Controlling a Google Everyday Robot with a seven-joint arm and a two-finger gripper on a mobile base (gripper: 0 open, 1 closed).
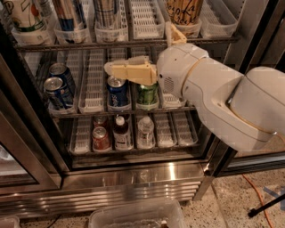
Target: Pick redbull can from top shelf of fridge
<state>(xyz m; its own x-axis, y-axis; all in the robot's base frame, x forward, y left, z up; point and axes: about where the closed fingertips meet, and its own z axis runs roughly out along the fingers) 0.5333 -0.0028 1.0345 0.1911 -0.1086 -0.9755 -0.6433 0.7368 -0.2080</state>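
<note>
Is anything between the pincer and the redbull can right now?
Yes. The pincer sits below the top shelf, just above a blue can. The shelf's front rail and the raised front of the tray lie between it and the redbull can. Nothing visible stands before the can's upper body.

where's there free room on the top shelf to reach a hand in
On the top shelf, an empty lane between the silver can and the tan can, another right of the tan can. Crowded left, around the redbull can. The gripper hangs lower, at the middle rack.
</note>
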